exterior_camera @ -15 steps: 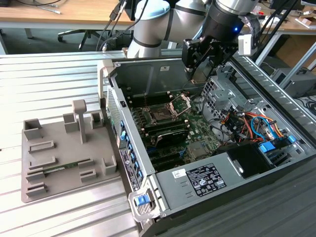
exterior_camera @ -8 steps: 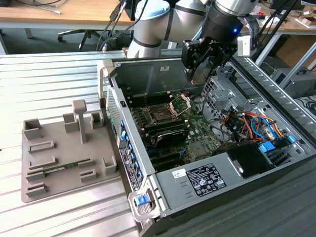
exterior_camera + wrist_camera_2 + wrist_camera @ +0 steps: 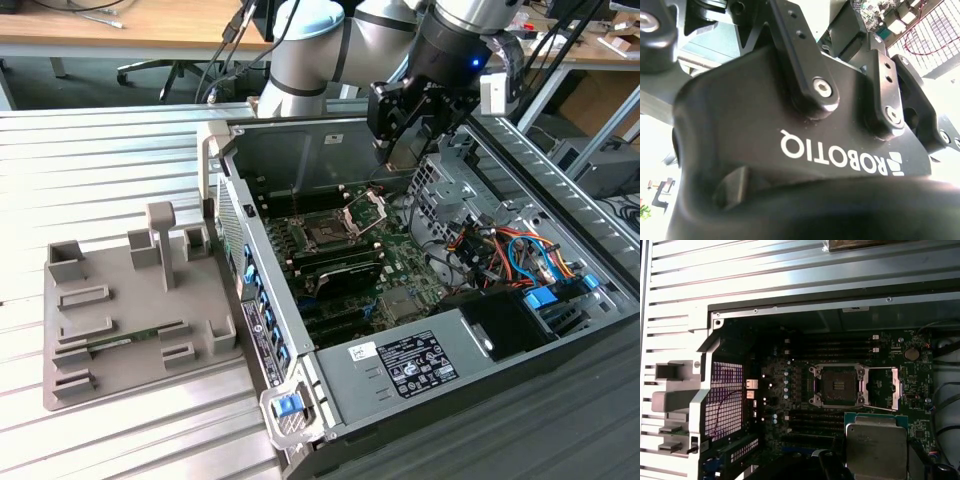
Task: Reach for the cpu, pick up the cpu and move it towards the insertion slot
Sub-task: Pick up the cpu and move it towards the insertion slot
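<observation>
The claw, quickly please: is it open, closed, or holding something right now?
Claw: closed on the cpu, held above the open computer case, near the insertion slot, in the first wrist view.

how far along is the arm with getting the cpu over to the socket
Pickup looks done: in the first wrist view the cpu sits between the gripper fingers, above the motherboard. In hand: carrying it inside the open computer case. Left: it is not yet over the insertion slot, which lies open and empty beside it.
</observation>
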